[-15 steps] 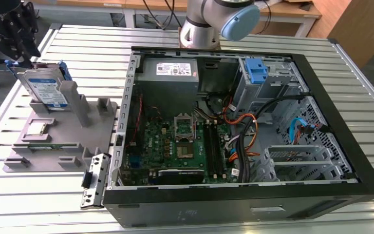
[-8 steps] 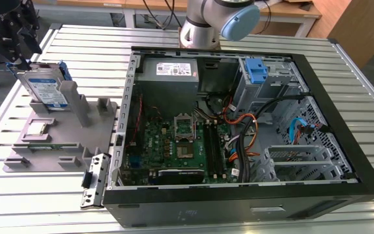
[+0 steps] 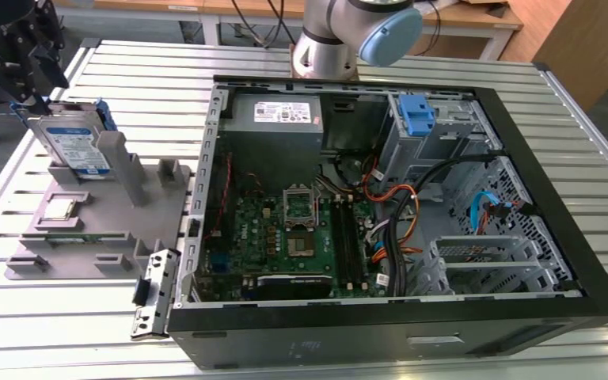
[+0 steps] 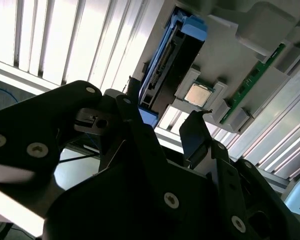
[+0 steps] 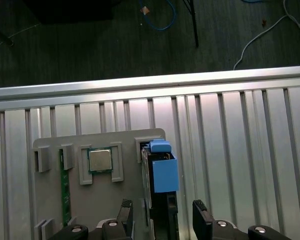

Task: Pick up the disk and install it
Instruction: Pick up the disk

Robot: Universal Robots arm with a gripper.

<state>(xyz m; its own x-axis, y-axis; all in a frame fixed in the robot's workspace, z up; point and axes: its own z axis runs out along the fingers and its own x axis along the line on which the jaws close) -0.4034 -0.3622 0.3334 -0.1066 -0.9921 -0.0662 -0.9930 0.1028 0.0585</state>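
Observation:
The disk (image 3: 73, 145) stands upright on its edge in a slot of the grey holder (image 3: 98, 237), at the exterior view's left. It is silver with a blue-and-white label and blue rails. My black gripper (image 3: 32, 101) hangs just above its top edge. In the first wrist view the disk (image 5: 160, 175) is edge-on, and the gripper (image 5: 162, 220) is open with one finger (image 5: 125, 212) on each side of it. A small gap remains at the other finger (image 5: 202, 220). The second wrist view shows the disk (image 4: 162, 65) beyond the gripper (image 4: 165, 125).
An open computer case (image 3: 557, 237) lies on the slatted metal table (image 3: 600, 127), with a grey power supply (image 3: 275, 115) and a blue latch (image 3: 418, 115) at its drive bay. The holder also carries a processor chip (image 3: 59, 208) and a green memory stick (image 5: 65, 190). The arm's base (image 3: 331, 47) stands behind the case.

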